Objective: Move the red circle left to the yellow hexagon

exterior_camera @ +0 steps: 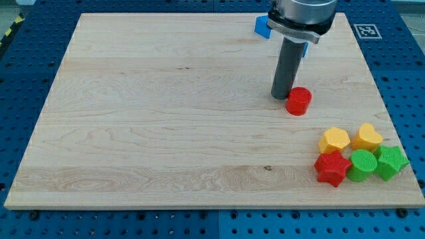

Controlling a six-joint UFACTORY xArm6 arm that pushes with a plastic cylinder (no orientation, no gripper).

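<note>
— Looking at my tip [283,97], where does the red circle [299,101] sit from it?

— Touching, just to the view's right and slightly lower, on the desk [166,119].

— And the yellow hexagon [334,140]?

— Further toward the view's bottom right, in a cluster with a yellow heart [366,137], red star [332,168], green circle [362,165] and green star [390,162].

— Is the end effector holding anything?

— No; it's a bare rod. I judge the tip is on the wrong side for pushing.

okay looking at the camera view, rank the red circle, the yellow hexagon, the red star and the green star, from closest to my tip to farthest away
1. Red circle: touching or nearly touching my tip, on its right.
2. Yellow hexagon: toward the view's bottom right.
3. Red star: below the hexagon.
4. Green star: far right of the cluster.
</note>
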